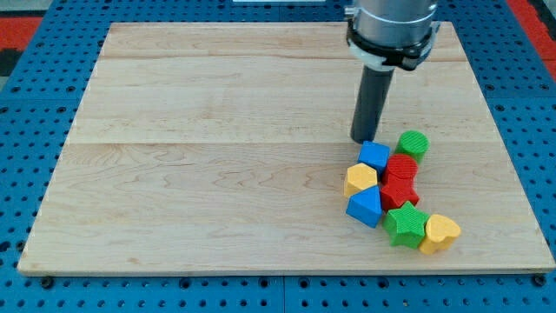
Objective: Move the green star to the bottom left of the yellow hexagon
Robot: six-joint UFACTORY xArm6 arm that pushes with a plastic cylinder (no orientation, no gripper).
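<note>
My tip [362, 139] rests on the wooden board [217, 174], holding nothing, just above the blue cube [374, 156] at the cluster's top edge. The green star [404, 223] sits at the view's bottom, wedged between the red star [400, 192] and yellow heart [440, 232], right of the yellow hexagon [360, 179]. Pushing through the pack would likely scatter its neighbours.

A pale wooden bench [208, 165] is filling most of the view, its grain running in long planks from left to right. Around it a blue pegboard [35, 96] dotted with holes is showing on every side. Red patches [22, 22] are peeking in at the top corners. Even light is falling, casting soft shadows.
</note>
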